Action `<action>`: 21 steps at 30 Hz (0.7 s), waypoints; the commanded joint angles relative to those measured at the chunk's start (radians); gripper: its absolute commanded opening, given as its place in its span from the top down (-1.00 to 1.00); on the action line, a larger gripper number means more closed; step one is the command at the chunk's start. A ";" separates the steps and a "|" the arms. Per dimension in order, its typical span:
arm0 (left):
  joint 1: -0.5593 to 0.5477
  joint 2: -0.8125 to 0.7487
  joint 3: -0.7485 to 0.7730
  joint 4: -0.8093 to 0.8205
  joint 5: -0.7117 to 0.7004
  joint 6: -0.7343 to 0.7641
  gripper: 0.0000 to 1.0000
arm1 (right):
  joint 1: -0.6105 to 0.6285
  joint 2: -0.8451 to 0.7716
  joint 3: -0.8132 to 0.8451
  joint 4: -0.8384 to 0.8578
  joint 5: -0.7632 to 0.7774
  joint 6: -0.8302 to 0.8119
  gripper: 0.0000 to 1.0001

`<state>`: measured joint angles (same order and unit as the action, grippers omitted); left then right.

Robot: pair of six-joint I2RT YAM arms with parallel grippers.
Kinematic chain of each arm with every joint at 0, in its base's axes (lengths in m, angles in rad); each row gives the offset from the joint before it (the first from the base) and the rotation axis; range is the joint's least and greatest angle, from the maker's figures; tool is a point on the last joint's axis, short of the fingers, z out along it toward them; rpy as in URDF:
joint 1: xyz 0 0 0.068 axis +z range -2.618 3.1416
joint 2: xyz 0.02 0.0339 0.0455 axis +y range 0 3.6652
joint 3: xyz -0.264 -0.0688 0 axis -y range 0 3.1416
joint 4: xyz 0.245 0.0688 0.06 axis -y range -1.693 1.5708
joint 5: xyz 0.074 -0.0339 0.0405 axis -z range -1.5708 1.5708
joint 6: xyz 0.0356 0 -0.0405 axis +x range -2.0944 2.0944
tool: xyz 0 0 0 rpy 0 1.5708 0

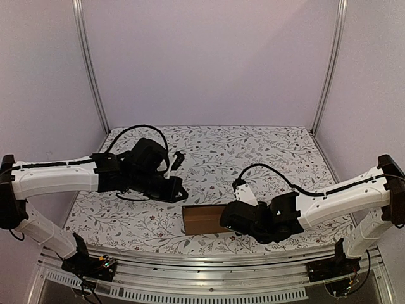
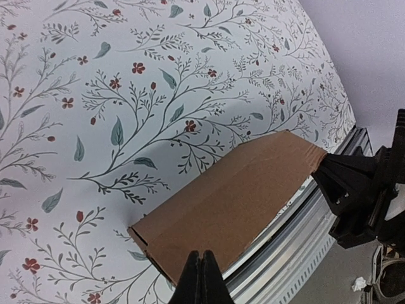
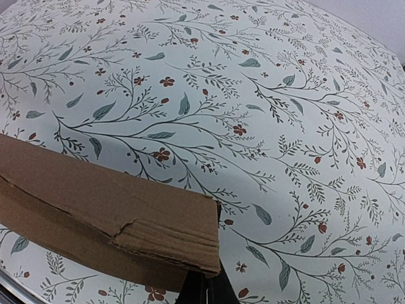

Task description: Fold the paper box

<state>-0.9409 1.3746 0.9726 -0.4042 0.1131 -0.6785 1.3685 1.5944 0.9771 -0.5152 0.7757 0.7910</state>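
The paper box is a flattened oblong of plain brown cardboard lying near the table's front edge. In the left wrist view the paper box runs diagonally, and my left gripper is shut over its near face with nothing between its fingers. From above, the left gripper is just behind the box's left end. My right gripper is shut at the box's right end. In the right wrist view the paper box has a torn, creased corner that covers the tips of the right gripper.
The floral tablecloth covers the table. A metal rail runs along the front edge just beyond the box. The right arm's black wrist sits against the box's far end in the left wrist view. Grey walls enclose the back and sides.
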 commanded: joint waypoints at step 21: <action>-0.027 0.025 -0.173 0.081 0.045 -0.080 1.00 | 0.003 0.040 0.000 -0.013 -0.057 0.008 1.00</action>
<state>-0.9577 1.4433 0.7677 -0.2855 0.2111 -0.7681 1.3685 1.6058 0.9771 -0.4992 0.7704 0.7929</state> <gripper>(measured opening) 0.004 0.005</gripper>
